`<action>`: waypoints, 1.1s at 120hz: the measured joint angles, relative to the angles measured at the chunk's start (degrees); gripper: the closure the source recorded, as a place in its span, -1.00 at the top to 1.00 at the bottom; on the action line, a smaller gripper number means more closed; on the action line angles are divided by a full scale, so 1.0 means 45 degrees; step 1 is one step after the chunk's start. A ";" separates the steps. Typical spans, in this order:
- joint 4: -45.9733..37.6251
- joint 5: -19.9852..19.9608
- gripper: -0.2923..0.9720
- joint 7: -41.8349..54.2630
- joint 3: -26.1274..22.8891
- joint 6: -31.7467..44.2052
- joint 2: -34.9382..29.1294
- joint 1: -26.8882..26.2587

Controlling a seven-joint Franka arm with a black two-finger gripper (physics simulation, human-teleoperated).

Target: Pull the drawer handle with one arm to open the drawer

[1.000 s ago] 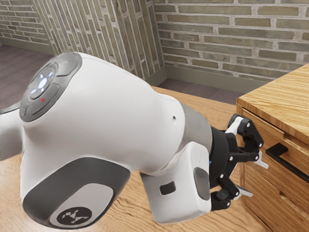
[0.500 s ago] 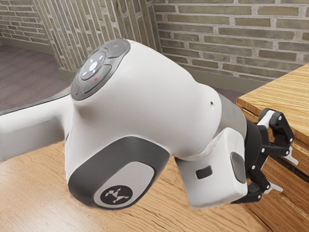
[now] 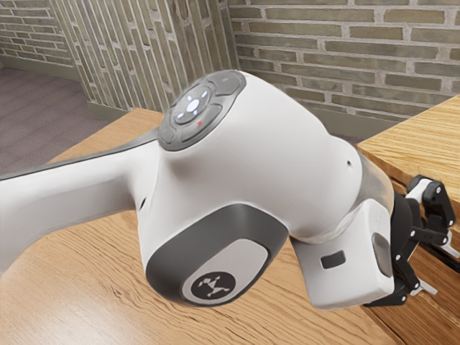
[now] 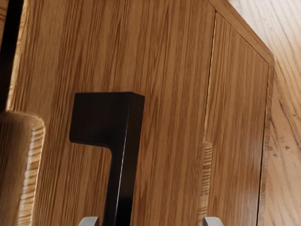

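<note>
The wooden cabinet [image 3: 420,144] stands at the exterior view's right, and its drawer front [image 4: 178,84] looks shut. A black bar handle [image 4: 117,141] is mounted on that front. My gripper [image 3: 441,270] is right against the drawer front and open, its fingers spread one above the other. In the wrist view two light fingertips [image 4: 89,220] stand on either side of the handle's bar. The bar runs close to one tip and well apart from the other. In the exterior view my hand hides most of the handle.
The arm's big white body [image 3: 251,201] fills the middle of the exterior view above the wooden table [image 3: 65,287]. A second drawer panel [image 4: 240,141] lies beside the handled one. A brick wall [image 3: 345,50] stands behind.
My arm has swung toward the exterior view's right, carrying the gripper from short of the cabinet up to the drawer front. The fingers stay spread.
</note>
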 joint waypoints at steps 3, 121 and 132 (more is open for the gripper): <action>-0.0035 0.0003 -0.21 0.0005 0.0007 0.0005 -0.0003 -0.0006; -0.4634 -0.0580 -0.65 -0.0267 -0.0444 0.0114 -0.5364 0.0041; -0.4947 -0.0624 -0.65 -0.0327 -0.0443 0.0113 -0.5644 0.0051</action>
